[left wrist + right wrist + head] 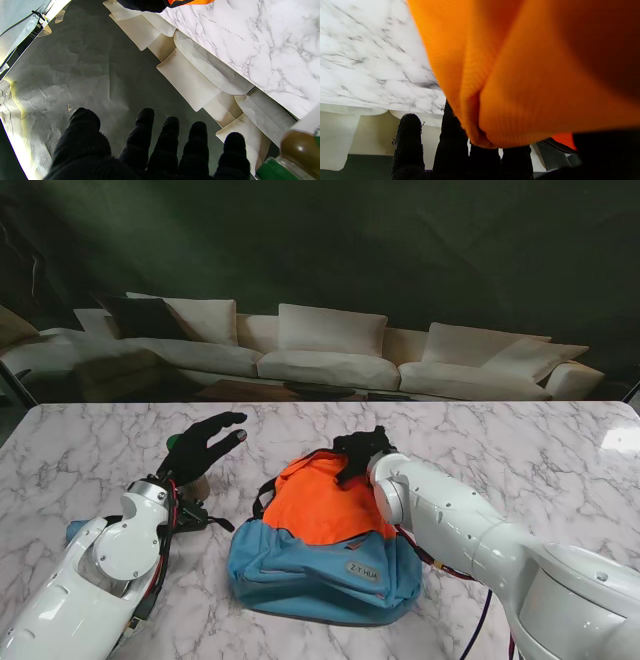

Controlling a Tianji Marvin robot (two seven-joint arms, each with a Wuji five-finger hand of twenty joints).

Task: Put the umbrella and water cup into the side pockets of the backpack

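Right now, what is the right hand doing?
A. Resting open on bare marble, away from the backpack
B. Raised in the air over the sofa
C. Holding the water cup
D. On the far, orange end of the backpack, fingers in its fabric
D: in the stand view the right hand sits on the backpack at its far orange end, and the right wrist view shows orange fabric bunched against its fingers.

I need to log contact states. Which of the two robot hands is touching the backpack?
The right robot hand: it rests on the orange top of the backpack. The left robot hand hovers apart, fingers spread, holding nothing.
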